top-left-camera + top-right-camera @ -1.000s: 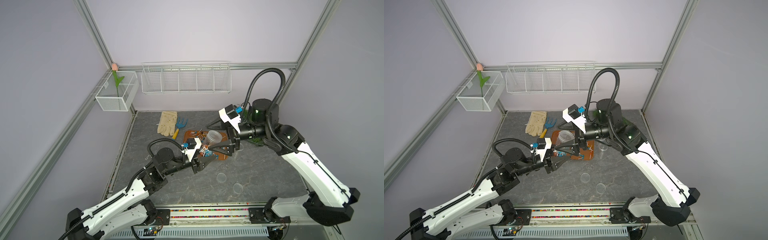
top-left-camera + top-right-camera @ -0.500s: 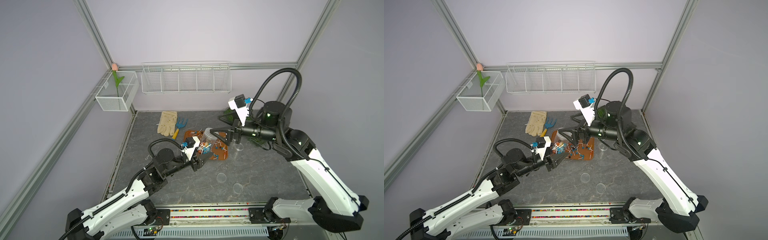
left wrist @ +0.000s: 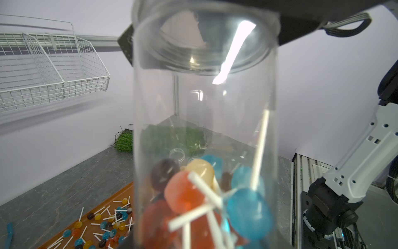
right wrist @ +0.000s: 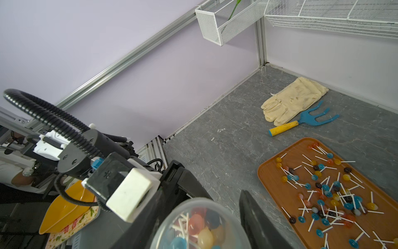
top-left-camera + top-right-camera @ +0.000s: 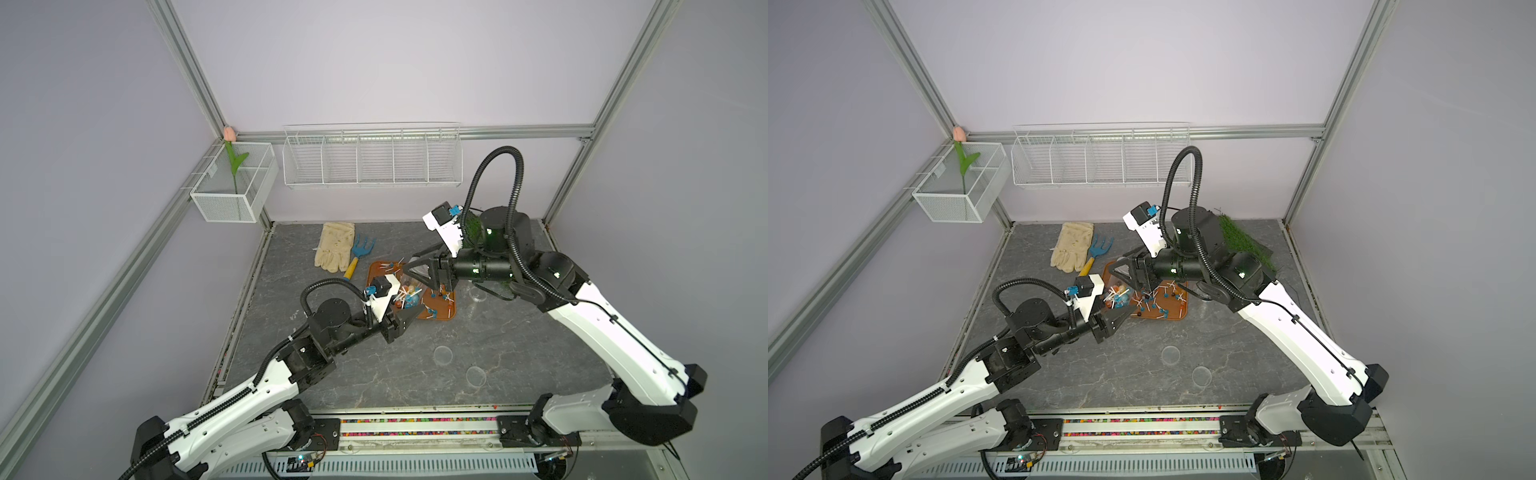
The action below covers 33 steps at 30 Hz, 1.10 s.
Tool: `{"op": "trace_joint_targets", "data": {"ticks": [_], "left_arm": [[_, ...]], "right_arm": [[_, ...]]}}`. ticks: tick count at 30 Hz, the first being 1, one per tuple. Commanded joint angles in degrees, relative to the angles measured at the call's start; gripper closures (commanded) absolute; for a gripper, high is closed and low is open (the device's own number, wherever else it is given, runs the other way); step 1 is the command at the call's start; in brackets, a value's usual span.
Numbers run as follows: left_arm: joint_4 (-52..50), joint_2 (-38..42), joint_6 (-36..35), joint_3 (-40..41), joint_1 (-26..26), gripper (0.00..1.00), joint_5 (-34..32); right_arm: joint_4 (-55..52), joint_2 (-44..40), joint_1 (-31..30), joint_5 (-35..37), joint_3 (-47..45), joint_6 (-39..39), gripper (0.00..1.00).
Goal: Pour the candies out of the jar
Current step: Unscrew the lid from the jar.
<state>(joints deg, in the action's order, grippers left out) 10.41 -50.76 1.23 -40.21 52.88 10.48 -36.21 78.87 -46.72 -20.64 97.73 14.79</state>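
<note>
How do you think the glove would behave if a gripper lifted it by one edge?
The glove lies flat and creased, so it is probably floppy and would drape rather than keep its shape. It looks like soft fabric, so likely light and unlikely to roll. The rake lies right beside it, so a push might shift that too.

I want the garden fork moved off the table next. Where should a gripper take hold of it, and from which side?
Probably the yellow handle of the garden fork, from straight above, jaws across its width. It lies flat and is round and straight, while the blue head is thin and splayed. The glove lies close beside it, so aim near the handle's free end.
</note>
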Motion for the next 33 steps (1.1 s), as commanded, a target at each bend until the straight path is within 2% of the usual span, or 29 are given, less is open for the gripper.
{"op": "trace_joint_targets", "data": {"ticks": [1, 5, 10, 11, 16, 25, 26, 27, 29, 30, 31, 33], "left_arm": [[0.9, 1.2, -0.5, 0.5, -0.1, 0.56, 0.0], [0.8, 1.5, 0.0, 0.4, -0.1, 0.56, 1.8], [0.2, 1.7, 1.2, -0.6, -0.1, 0.55, 7.8], [0.1, 1.7, 1.7, -0.9, -0.1, 0.55, 9.0], [-0.1, 1.5, 2.7, -1.8, -0.1, 0.55, 12.5], [2.4, 2.0, 3.1, -0.7, -0.1, 0.55, 11.7], [2.8, 2.1, 3.2, -0.4, -0.1, 0.55, 11.5], [3.2, 2.2, 3.4, -0.1, -0.1, 0.55, 11.1], [3.9, 2.4, 3.5, 0.5, -0.1, 0.55, 10.1], [4.2, 2.6, 3.4, 0.8, -0.1, 0.55, 9.6], [4.4, 2.7, 3.3, 1.1, -0.1, 0.55, 8.9], [4.7, 3.0, 3.1, 1.8, -0.1, 0.55, 7.6]], "right_arm": [[0.5, -0.4, -0.2, 0.1, 1.9, -1.4, 0.54], [-0.1, -0.6, 0.0, -3.9, 4.0, -8.3, 0.55], [1.1, -3.2, 1.8, -27.3, 4.0, -26.3, 0.48], [1.4, -3.5, 2.0, -29.2, 4.0, -27.2, 0.48], [0.5, -2.1, 2.8, -30.5, 5.4, -27.8, 0.49], [2.8, -0.9, 2.9, -31.5, 4.3, -23.7, 0.48], [3.0, -0.7, 2.8, -31.9, 4.2, -23.3, 0.45], [3.2, -0.6, 2.7, -31.8, 4.1, -22.8, 0.36], [3.9, -1.0, 2.6, -30.7, 3.5, -22.4, 0.06], [4.4, -1.6, 2.8, -29.5, 3.0, -22.5, 0.02], [5.2, -2.4, 2.7, -27.9, 2.4, -22.5, 0.07], [6.5, -4.3, 2.8, -24.1, 1.5, -22.2, 0.11]]}}
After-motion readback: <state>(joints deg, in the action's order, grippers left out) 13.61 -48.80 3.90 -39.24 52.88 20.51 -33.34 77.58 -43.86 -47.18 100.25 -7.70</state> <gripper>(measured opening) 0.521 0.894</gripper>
